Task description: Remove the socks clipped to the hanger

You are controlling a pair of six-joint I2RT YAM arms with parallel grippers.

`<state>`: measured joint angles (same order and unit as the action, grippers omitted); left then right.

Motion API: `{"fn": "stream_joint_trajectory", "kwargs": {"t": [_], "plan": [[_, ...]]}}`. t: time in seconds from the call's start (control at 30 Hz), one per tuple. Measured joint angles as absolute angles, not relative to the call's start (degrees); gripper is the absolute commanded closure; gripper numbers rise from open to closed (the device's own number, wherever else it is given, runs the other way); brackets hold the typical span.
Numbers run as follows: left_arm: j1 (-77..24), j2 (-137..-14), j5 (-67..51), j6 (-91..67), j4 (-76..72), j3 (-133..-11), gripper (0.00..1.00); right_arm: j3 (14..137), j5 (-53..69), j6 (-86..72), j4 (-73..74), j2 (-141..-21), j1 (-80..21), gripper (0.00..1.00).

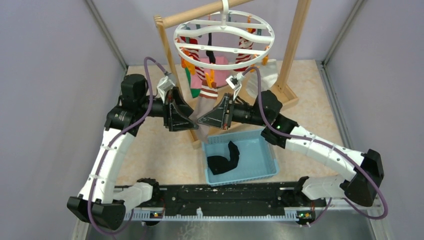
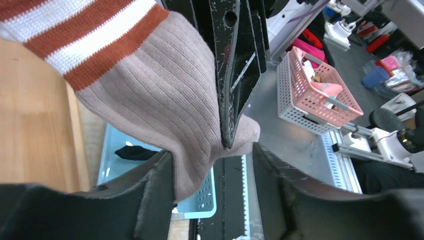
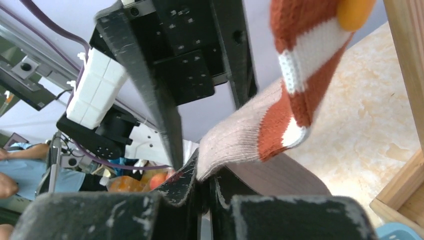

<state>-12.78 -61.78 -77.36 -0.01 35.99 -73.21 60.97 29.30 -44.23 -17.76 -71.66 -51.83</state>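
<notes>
The white ring hanger (image 1: 225, 37) hangs from the wooden rod with several socks clipped under it. A beige sock with rust and white stripes (image 1: 201, 106) hangs at its front, held at the cuff by an orange clip (image 3: 355, 10). My right gripper (image 1: 201, 120) is shut on the beige sock's lower part (image 3: 240, 140), as the right wrist view (image 3: 205, 175) shows. My left gripper (image 1: 191, 120) faces it from the left, open, with the sock (image 2: 165, 100) draped between its fingers (image 2: 212, 152) and lying against the left finger. The right gripper's tip (image 2: 227, 142) pinches the cloth just above.
A blue basket (image 1: 260, 172) stands on the table below the grippers with a black sock (image 1: 225, 160) in it. The light wooden stand (image 1: 295, 45) frames the hanger, and its base rail runs beside the basket. A pink basket (image 2: 320, 90) sits beyond the table.
</notes>
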Motion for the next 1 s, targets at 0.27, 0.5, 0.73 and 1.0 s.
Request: {"fn": "stream_joint_trajectory", "kwargs": {"t": [0.27, 0.5, 0.73, 1.0], "plan": [[-12.4, -61.78, -76.38, -3.11, 33.19, -73.17, 1.0, 61.65, 27.88, -44.49, -16.38, -70.78, -50.43, 0.52], [-12.53, -61.41, -73.6, -3.14, 32.95, -73.17, 1.0, 62.06, 20.4, -41.15, -8.54, -68.25, -49.82, 0.29], [-12.53, -61.23, -71.83, -3.33, 32.86, -73.08, 1.0, 65.63, 14.55, -36.21, -1.69, -66.52, -48.31, 0.11], [-12.88, -61.19, -68.99, -5.52, 29.91, -71.35, 1.0, 78.54, 6.24, -29.47, 2.24, -69.25, -48.18, 0.01]]}}
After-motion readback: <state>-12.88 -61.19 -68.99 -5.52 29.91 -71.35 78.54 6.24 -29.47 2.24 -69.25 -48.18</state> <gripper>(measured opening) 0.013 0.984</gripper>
